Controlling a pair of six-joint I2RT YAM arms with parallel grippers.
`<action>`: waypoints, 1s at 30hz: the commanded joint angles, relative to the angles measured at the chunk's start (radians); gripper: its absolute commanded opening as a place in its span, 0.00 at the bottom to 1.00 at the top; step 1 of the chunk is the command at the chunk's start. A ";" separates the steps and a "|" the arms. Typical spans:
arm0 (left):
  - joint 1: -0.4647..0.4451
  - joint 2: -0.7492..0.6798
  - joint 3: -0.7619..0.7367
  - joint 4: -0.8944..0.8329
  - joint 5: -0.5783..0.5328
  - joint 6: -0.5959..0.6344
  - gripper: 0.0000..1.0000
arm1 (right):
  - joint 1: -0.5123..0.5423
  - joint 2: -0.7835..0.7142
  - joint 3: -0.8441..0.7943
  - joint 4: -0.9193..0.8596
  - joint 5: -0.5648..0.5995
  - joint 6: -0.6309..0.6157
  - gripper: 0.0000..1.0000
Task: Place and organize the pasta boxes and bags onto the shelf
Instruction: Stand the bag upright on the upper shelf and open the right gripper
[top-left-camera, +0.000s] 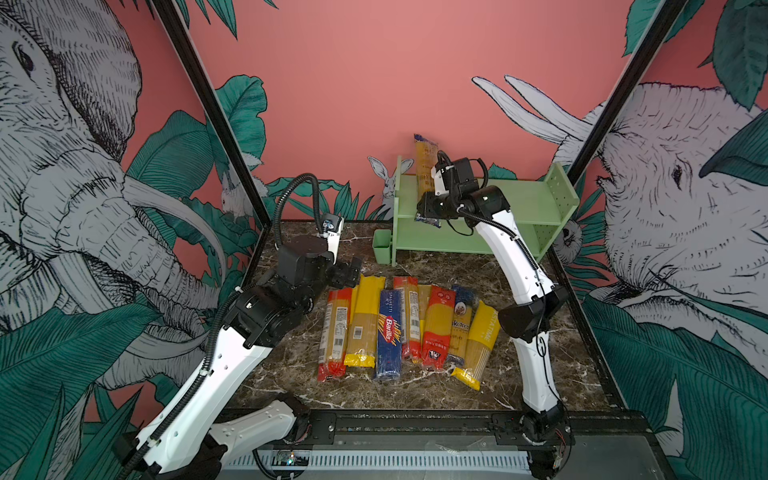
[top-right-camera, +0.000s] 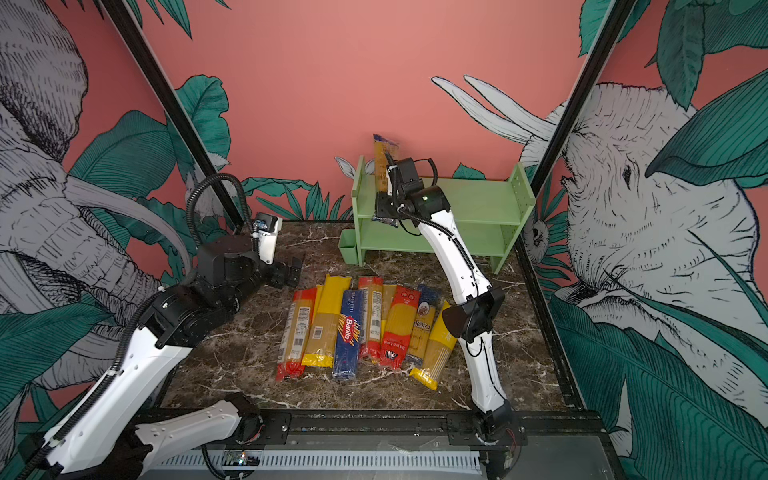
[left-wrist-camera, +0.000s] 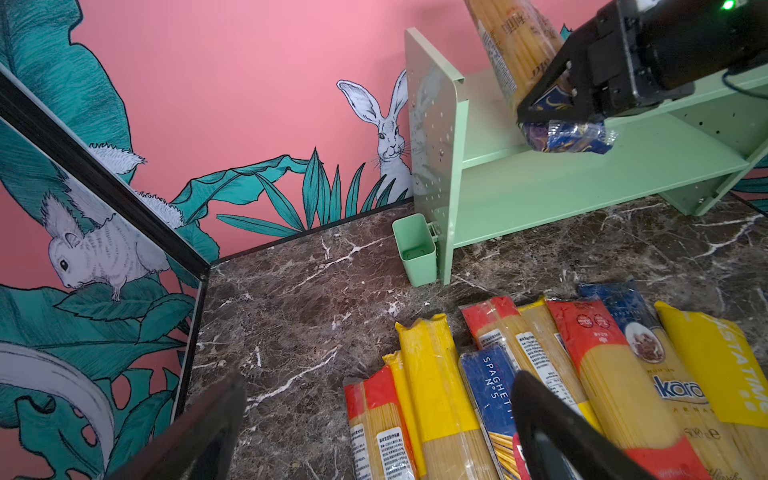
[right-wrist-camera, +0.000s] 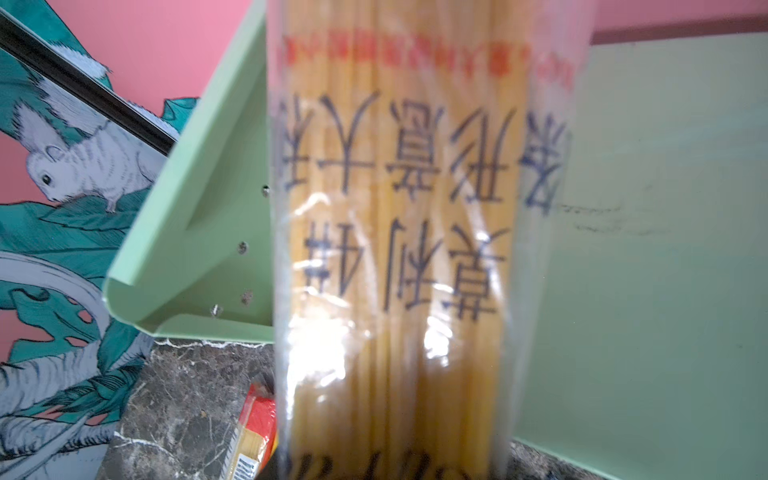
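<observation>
While both top views show at least eight pasta packs (top-left-camera: 436, 328) side by side on the bench (top-left-camera: 291, 365), one the Barilla box (top-left-camera: 389, 332), the right gripper (top-left-camera: 428, 212) is clamped on another, a blue-ended spaghetti bag (top-left-camera: 426, 166), upright before the upper tier of the shelf (top-left-camera: 528, 195). From the left wrist, the left gripper (left-wrist-camera: 374, 386) hangs wide apart and empty above the packs, with one empty cup (left-wrist-camera: 417, 266) fixed to the shelf's side. Right wrist: that bag, blurred, fills the middle.

Clad in white shells on left arm (top-left-camera: 195, 399) and right arm (top-left-camera: 534, 374); jointed by black housings (top-left-camera: 266, 316). Routed with ribbed black conduit (top-left-camera: 296, 185) on left, thin black cable (top-left-camera: 519, 245) on right. Dotted with screw holes (top-left-camera: 220, 361).
</observation>
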 joint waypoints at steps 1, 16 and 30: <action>0.005 0.006 0.005 -0.009 -0.023 -0.038 0.99 | -0.008 -0.010 0.056 0.232 -0.039 0.028 0.20; 0.006 0.002 -0.002 0.020 -0.061 -0.020 0.99 | -0.010 0.075 0.059 0.309 -0.149 0.174 0.32; 0.008 0.018 -0.017 0.026 -0.055 0.005 0.99 | -0.007 0.048 0.033 0.226 -0.125 0.138 0.75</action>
